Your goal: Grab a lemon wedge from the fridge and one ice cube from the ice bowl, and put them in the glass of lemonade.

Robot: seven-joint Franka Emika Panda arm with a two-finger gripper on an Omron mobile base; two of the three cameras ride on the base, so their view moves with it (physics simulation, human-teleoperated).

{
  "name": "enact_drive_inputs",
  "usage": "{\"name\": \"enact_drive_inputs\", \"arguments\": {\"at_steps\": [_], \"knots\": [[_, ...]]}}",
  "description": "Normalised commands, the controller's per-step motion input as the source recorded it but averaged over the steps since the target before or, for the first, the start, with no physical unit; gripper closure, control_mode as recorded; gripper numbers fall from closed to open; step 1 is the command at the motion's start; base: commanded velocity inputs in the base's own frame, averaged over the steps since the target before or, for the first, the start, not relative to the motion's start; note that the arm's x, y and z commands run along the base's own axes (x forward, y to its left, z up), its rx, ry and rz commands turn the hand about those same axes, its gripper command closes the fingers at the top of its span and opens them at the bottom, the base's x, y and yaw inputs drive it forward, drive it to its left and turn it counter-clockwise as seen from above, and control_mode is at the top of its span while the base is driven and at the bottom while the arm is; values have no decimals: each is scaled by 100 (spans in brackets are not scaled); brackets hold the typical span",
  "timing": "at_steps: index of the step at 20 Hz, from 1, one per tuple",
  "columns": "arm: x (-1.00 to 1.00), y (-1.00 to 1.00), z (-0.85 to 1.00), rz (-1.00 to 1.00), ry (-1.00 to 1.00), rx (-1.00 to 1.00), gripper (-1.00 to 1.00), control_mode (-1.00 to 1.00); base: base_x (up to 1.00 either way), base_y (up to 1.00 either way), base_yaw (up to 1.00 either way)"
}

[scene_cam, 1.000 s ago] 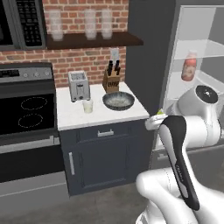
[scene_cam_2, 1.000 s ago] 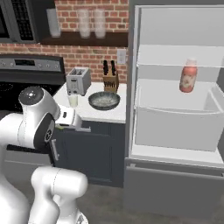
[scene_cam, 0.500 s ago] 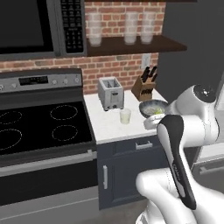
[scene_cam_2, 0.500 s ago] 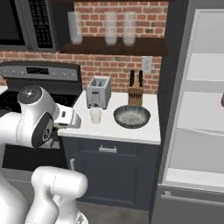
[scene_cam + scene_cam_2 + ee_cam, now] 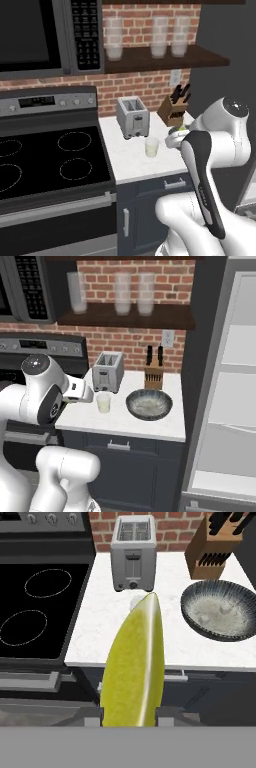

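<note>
Lemon wedge (image 5: 134,667) is clamped between the jaws of the gripper (image 5: 129,714), short of the counter's (image 5: 120,423) front edge. Glass of lemonade (image 5: 103,402) sits mid-counter before the toaster (image 5: 108,372); wedge should be centred over the rim before release.

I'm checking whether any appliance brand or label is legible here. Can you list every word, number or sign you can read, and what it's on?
No text can be read.
Black microwave keypad: rows of pale button marks, too small and blurred to read.
Dark stove control panel: a faint display strip, nothing readable.
Silver two-slot toaster: no label.
Wooden knife block: no marking.
</note>
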Motion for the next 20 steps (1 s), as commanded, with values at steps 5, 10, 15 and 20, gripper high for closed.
{"name": "enact_drive_inputs", "arguments": {"at_steps": [5,10,15,20], "knots": [[0,0,0,0,0,0,100,100,42,0,0],[0,0,0,0,0,0,100,100,50,0,0],[0,0,0,0,0,0,100,100,21,0,0],[0,0,0,0,5,0,100,-100,0,0,0]]}}
